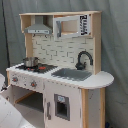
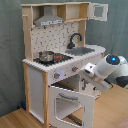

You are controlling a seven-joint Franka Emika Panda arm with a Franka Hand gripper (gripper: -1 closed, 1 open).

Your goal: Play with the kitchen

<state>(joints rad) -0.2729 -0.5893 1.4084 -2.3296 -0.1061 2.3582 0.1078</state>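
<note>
Jaws' state impossible to tell, arm (image 2: 107, 70) beside kitchen (image 2: 60, 60) with oven door (image 2: 72, 102) open, second exterior view only.

Kitchen (image 1: 60, 95) matt white w/ pale wood; pot (image 2: 46, 56) shiny, prob. metal.

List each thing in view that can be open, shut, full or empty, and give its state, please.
Oven door: open, swung downward.
Microwave door: open, swung outward.
Cupboard door under the sink: shut.
Sink: empty.
Pot: upright on the stovetop; contents cannot be seen.
Faucet: upright, no water.
Robot arm: near the oven door; end effector visible.
</note>
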